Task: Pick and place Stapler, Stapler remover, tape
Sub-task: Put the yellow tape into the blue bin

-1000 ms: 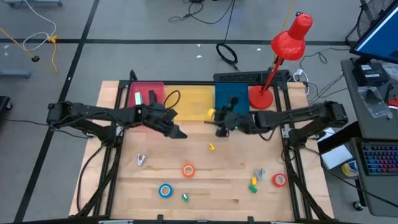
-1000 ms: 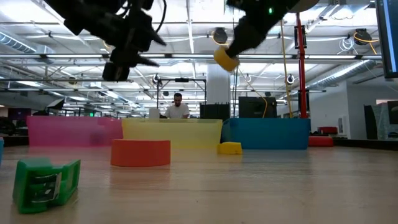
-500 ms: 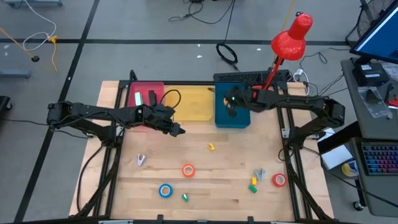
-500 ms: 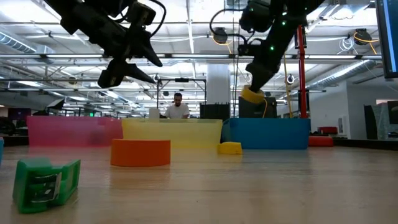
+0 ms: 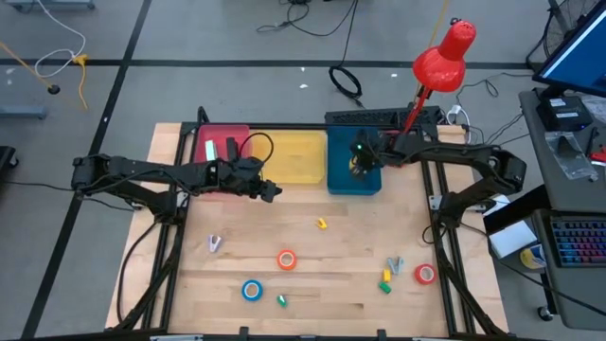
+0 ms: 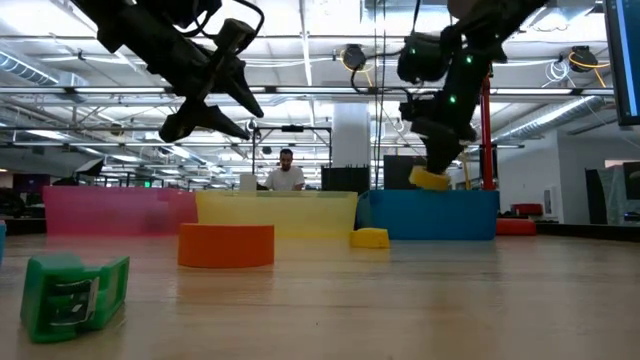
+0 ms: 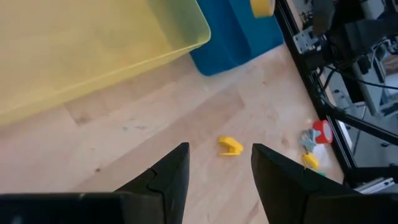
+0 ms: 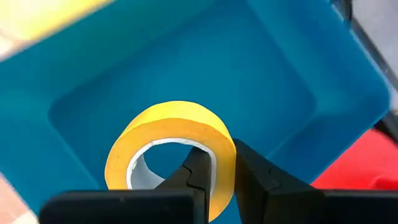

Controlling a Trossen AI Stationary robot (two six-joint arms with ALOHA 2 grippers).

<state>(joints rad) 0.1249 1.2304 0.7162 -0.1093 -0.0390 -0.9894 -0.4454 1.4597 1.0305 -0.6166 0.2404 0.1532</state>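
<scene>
Right wrist view: your right gripper [image 8: 214, 171] pinches the yellow tape [image 8: 171, 152] wall over blue bin [image 8: 298, 118]; light, stiff, grip thru hole.

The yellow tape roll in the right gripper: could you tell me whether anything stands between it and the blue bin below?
Nothing visible does. The right gripper holds the yellow ring-shaped tape roll directly above the open blue plastic bin, whose floor looks bare beneath it.
</scene>
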